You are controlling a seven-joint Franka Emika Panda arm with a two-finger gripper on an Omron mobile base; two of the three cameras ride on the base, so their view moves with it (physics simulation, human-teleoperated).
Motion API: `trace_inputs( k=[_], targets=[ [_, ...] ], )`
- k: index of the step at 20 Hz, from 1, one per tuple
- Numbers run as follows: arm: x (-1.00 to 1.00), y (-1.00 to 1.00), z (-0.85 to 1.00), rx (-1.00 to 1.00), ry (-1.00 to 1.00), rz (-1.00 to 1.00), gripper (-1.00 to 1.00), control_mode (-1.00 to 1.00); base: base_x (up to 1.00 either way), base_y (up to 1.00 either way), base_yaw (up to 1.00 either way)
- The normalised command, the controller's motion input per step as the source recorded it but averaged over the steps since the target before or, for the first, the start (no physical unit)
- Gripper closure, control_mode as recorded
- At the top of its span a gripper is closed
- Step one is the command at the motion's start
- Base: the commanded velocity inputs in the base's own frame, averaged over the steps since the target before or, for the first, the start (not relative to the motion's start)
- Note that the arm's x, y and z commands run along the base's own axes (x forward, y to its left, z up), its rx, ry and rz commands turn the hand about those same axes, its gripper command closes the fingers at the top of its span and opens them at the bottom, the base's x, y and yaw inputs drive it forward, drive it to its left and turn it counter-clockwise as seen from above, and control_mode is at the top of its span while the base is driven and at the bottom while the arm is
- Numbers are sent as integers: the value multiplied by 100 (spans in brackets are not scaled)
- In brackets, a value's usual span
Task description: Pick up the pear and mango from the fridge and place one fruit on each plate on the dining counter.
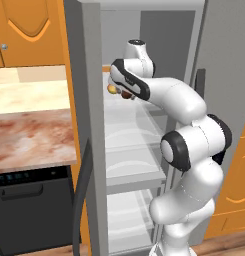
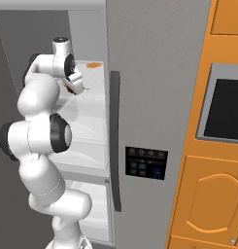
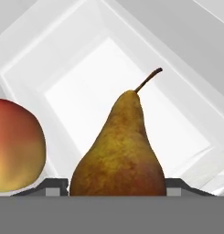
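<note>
The pear (image 3: 117, 151) sits right up against the hand camera, lying on its side, stem pointing away, with the two dark tips of the end effector (image 3: 117, 185) flanking its wide base. Whether they already press on it I cannot tell; they look part-closed around it. Just left of it, with a small gap, lies the mango (image 3: 15, 146). Both rest on an upper glass shelf (image 1: 131, 117) of the fridge (image 2: 154, 97), whose pale back wall lies beyond. The risks I see: the tips close low on the rounded base, so the pear could squirt out or roll toward the mango and nudge it. A hasty pull-out might clip the fridge door edge.
</note>
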Motion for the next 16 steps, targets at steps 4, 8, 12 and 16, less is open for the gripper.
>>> trace_inputs(
  k=[4, 8, 12, 16],
  targets=[
    [-1, 0, 0, 0, 0, 0, 100, -100, 0, 0, 0],
    [-23, 0, 0, 0, -2, 0, 100, -100, 0, 0, 0],
    [-61, -6, 1, 0, -17, 0, 100, -100, 0, 0, 0],
    [-94, -5, 24, -5, -17, 7, 100, -100, 0, 0, 0]
  ],
)
